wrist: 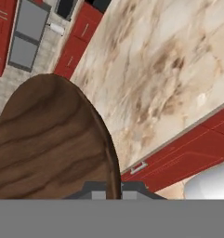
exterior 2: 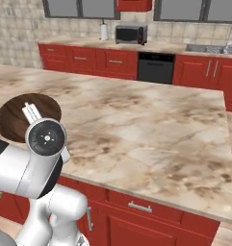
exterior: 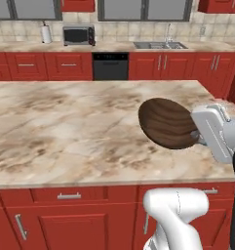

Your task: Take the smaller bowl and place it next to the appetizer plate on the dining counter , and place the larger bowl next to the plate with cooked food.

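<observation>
The smaller bowl (exterior: 165,122) (exterior 2: 14,120) (wrist: 43,148), dark brown wood with clear grain, hangs tilted on its side just above the dining counter (exterior: 65,127) (exterior 2: 151,125) (wrist: 169,60), near the counter's front right corner in the left base view. My gripper (exterior: 197,134) (exterior 2: 32,113) (wrist: 114,188) is shut on the bowl's rim, with the hand to the bowl's right. The larger bowl, the appetizer plate and the plate with cooked food are out of view.
Behind the island runs a wall counter with a microwave (exterior: 78,35), a paper towel roll (exterior: 46,33), a sink (exterior: 160,45) and a black dishwasher (exterior: 109,66). The island's front edge (exterior: 89,184) sits over red drawers.
</observation>
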Motion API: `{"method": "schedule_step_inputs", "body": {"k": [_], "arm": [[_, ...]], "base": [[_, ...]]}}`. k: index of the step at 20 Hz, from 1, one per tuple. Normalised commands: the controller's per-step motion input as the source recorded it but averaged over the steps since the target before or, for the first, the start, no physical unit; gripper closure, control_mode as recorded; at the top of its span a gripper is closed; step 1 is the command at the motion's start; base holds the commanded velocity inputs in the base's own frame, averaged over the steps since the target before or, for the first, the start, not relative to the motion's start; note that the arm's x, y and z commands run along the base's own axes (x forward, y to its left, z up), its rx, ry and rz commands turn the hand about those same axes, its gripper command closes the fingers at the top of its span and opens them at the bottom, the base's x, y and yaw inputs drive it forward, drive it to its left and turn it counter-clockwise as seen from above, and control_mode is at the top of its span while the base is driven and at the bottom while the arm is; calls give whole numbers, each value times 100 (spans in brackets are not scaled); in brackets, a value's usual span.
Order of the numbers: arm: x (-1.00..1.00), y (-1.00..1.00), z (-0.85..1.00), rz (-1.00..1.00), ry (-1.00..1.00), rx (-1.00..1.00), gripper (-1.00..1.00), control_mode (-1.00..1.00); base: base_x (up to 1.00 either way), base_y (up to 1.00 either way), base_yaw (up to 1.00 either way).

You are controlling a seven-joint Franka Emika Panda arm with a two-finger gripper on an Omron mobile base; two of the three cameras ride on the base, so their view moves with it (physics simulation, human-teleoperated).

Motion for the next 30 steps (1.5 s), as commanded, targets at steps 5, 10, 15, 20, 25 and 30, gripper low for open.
{"method": "schedule_step_inputs", "body": {"k": [5,10,15,20,25,30], "arm": [[0,0,0,0,0,0,100,100],[0,0,0,0,0,0,100,100],[0,0,0,0,0,0,100,100],[0,0,0,0,0,0,100,100],[0,0,0,0,0,0,100,100],[0,0,0,0,0,0,100,100]], "base": [[3,100,0],[1,100,0],[1,100,0],[8,100,0],[13,100,0],[18,100,0]]}}
